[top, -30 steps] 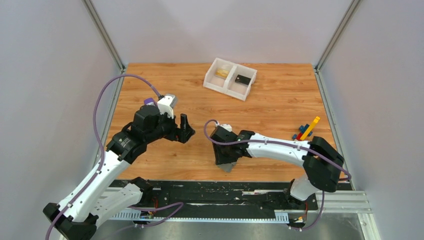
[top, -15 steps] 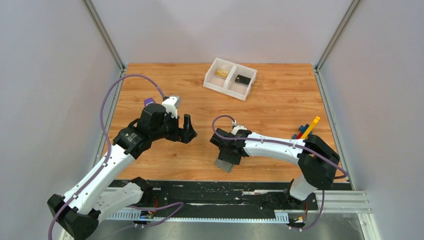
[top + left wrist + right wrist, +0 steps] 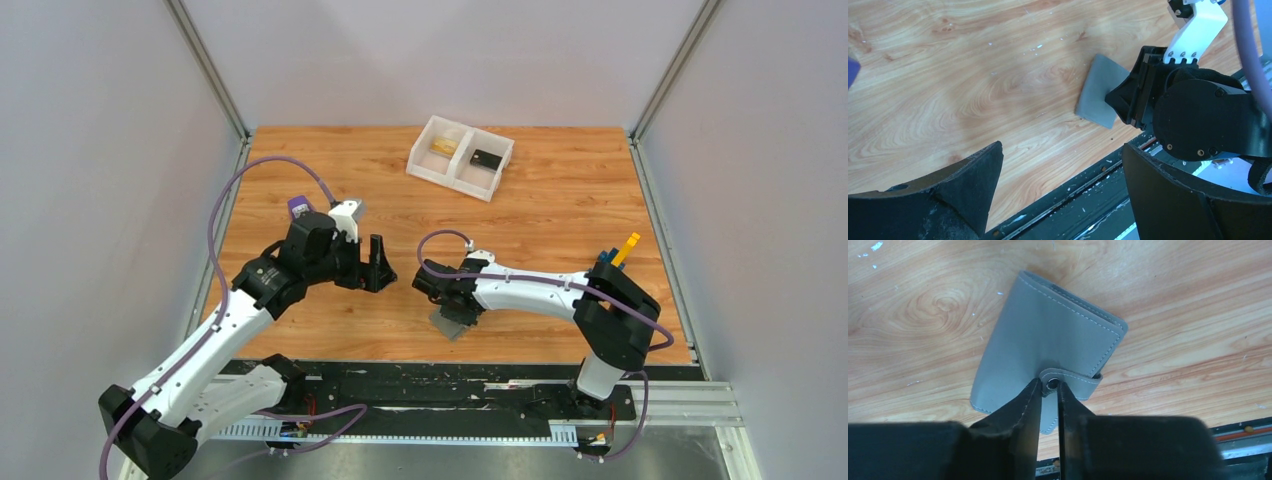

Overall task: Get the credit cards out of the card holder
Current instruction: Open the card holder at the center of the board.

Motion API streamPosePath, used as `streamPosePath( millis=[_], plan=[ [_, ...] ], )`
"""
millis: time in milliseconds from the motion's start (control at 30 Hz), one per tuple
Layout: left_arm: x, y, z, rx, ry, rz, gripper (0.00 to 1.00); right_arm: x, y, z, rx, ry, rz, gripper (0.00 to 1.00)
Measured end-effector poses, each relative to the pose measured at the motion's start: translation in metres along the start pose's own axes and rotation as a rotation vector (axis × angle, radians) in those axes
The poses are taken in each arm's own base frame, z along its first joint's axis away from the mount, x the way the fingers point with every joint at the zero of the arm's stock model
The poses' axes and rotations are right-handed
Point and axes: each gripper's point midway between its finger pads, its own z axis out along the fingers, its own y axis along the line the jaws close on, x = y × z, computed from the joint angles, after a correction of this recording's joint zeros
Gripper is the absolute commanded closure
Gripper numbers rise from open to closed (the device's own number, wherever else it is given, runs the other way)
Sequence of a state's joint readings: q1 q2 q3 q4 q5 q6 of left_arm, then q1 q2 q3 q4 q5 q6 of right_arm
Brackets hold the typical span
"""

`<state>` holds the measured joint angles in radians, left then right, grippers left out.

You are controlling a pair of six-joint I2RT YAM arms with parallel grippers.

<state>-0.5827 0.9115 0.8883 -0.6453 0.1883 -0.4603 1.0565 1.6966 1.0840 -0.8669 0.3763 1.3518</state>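
The card holder [image 3: 1043,340] is a grey wallet, folded shut, lying flat on the wooden table near its front edge [image 3: 446,326]. It also shows in the left wrist view [image 3: 1096,91]. My right gripper [image 3: 1050,385] is closed on the wallet's snap strap, its fingertips either side of the metal snap; in the top view it [image 3: 456,306] is over the wallet. My left gripper [image 3: 378,263] is open and empty, hovering left of the wallet [image 3: 1062,150]. No credit cards show at the wallet. A gold-yellow flat item [image 3: 444,145] lies in the far tray.
A white two-compartment tray [image 3: 424,164] stands at the back centre, with a small black piece [image 3: 486,158] in its right compartment. Coloured bricks [image 3: 614,256] lie at the right, behind my right arm. The black front rail [image 3: 1088,200] runs just below the wallet.
My left gripper has come down a little. My right arm has shifted slightly left and turned over the wallet, which stays near the front edge.
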Motion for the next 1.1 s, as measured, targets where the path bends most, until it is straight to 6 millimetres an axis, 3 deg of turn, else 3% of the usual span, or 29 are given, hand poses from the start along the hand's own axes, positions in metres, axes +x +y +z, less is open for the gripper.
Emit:
streamPosePath(
  millis=[33,333,633,833,1100],
  plan=[
    [0.0,0.0,0.001,0.001,0.002,-0.005,0.06,-0.002,0.0,0.0,0.002,-0.01,0.001,0.99],
    [0.018,0.001,0.028,0.006,0.11,-0.075,0.15,-0.014,-0.007,-0.001,-0.021,-0.106,-0.074,1.0],
    [0.047,-0.005,0.057,0.084,0.243,-0.14,0.17,-0.023,-0.02,-0.028,-0.303,-0.2,-0.196,1.0],
    [0.064,-0.019,0.08,0.178,0.32,-0.169,0.13,-0.03,-0.004,-0.06,-0.526,-0.259,-0.251,1.0],
    [0.073,-0.049,0.097,0.31,0.35,-0.17,0.12,-0.027,0.011,-0.078,-0.633,-0.265,-0.318,1.0]
  ],
)
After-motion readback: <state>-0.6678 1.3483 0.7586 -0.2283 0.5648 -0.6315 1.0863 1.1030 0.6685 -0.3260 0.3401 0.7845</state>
